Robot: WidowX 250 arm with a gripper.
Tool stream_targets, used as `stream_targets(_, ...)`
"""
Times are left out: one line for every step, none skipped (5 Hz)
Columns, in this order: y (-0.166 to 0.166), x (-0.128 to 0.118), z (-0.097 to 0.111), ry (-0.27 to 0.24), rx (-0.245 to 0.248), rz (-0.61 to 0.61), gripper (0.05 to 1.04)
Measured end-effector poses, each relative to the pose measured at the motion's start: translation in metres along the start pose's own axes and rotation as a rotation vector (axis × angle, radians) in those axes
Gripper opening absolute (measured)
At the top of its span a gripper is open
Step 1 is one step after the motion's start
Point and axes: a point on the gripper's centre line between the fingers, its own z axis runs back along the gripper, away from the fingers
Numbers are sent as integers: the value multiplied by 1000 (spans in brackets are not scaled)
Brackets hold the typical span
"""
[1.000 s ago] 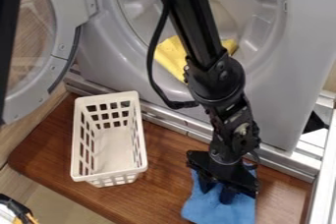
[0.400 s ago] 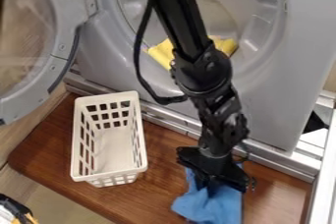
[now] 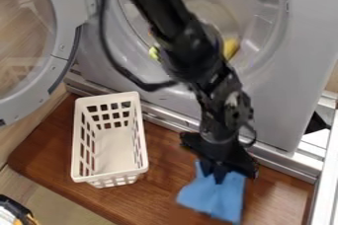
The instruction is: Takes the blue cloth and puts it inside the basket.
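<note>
My gripper (image 3: 215, 173) is at the lower right of the camera view, right of the basket, its fingers shut on the upper part of the blue cloth (image 3: 214, 196). The cloth hangs bunched at the top and spreads out below, over the brown wooden board. At the left stands the white basket (image 3: 113, 152), upright and open at the top, with holes in its walls and nothing inside.
Behind the board (image 3: 161, 189) stands a grey machine (image 3: 284, 81) with a round opening, its round door (image 3: 63, 51) swung out at the left. A yellow cloth (image 3: 230, 47) lies in the opening, partly behind the arm. A metal rail (image 3: 178, 126) runs behind the basket.
The gripper has shut on the cloth and moved up, and the cloth is drawn up with it. The arm's upper part has swung left. The basket has stayed put.
</note>
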Motion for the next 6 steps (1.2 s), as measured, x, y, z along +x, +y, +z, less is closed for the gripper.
stream_targets(3, -3, 20, -39, -37, 25, 90)
stream_targets(19, 5, 52, -115, -28, 68, 90)
stream_targets(46, 9, 78, -155, 0, 157, 90)
stream_targets(80, 12, 96, -196, 35, 259, 90)
stream_targets(111, 9, 99, -199, 74, 336, 90)
stream_targets(144, 3, 96, -177, 111, 415, 90)
